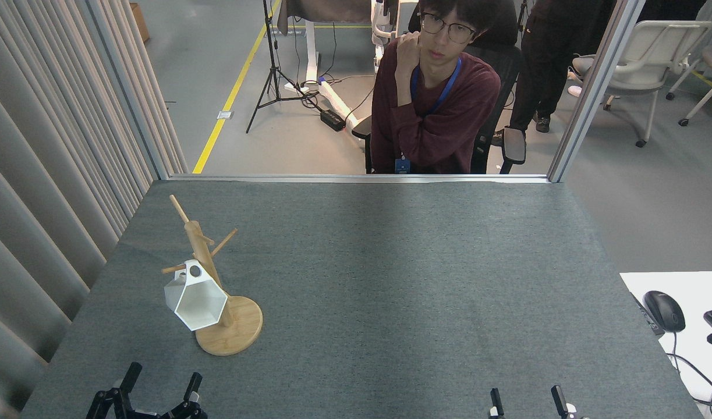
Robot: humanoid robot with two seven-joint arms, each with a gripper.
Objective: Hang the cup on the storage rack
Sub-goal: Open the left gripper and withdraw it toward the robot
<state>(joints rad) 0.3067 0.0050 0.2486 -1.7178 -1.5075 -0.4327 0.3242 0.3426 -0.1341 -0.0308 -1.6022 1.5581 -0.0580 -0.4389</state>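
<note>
The white faceted cup [196, 299] hangs on the light bamboo storage rack [216, 279], task apparently done; both hands, left hand [158, 387] and right hand [527, 401], spread open, empty.

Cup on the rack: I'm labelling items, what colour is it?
Matte white; the cup shows best in the head view.
</note>
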